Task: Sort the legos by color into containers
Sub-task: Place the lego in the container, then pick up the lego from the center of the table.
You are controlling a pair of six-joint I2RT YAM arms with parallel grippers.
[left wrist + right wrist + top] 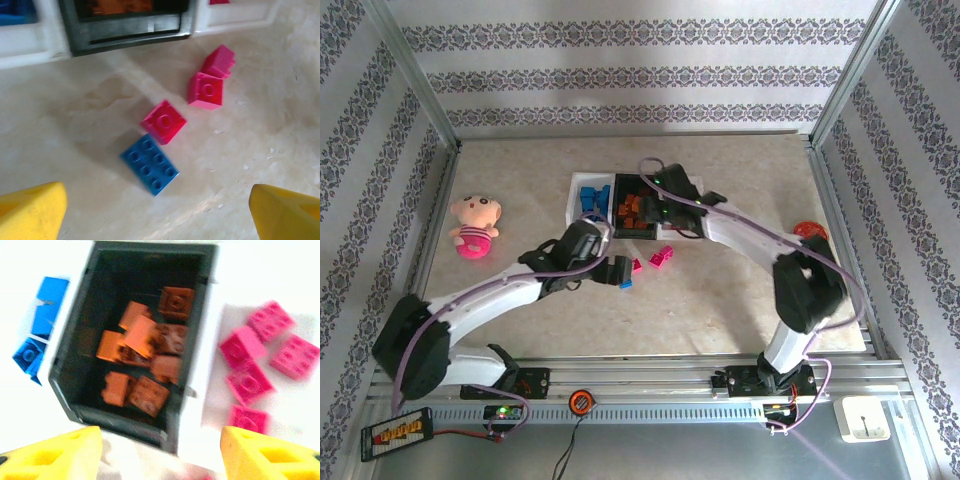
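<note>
Three trays stand side by side at the table's middle. The black tray (pixel 70 390) holds several orange legos (pixel 145 395). The white tray (pixel 574 200) left of it holds blue legos (pixel 47 307). The white tray (pixel 212 365) on the right holds several pink legos (pixel 245 382). My right gripper (pixel 160 455) hovers open over the black tray's near end with nothing between its yellow fingers (pixel 55 455). My left gripper (pixel 157 215) is open well above the table, apart from a blue lego (pixel 149 164). Three pink legos (pixel 163 121) lie loose beyond the blue one, near the trays.
A pink plush doll (pixel 473 225) lies at the left of the table. A red tape roll (pixel 810 230) sits at the right edge. Metal frame posts (pixel 415 75) and patterned walls close in the table on three sides.
</note>
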